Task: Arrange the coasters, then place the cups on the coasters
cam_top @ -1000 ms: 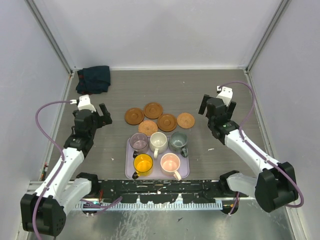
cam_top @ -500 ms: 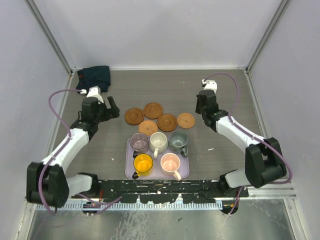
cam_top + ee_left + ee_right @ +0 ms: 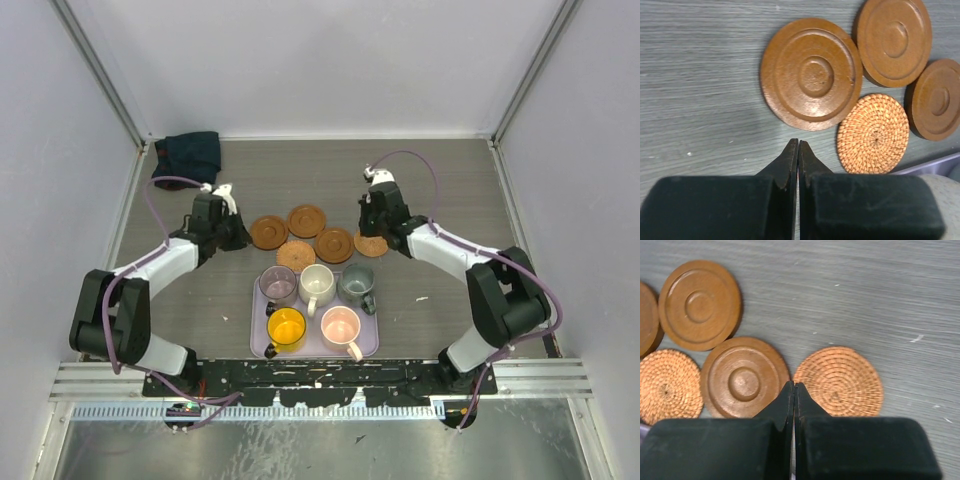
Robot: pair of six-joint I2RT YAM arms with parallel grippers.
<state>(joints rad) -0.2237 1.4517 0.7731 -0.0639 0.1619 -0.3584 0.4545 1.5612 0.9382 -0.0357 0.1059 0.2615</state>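
5 coasters [image 3: 307,220] nr tray [image 3: 368,338] w/ 5 cups [image 3: 317,285].

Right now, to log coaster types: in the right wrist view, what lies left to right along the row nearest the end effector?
Woven orange-brown round coaster at the left edge → smooth dark-brown round wooden coaster → second woven orange-brown round coaster.

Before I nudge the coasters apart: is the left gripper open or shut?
Shut: the left gripper has jaws pressed together, nothing between them, tips near a dark coaster.
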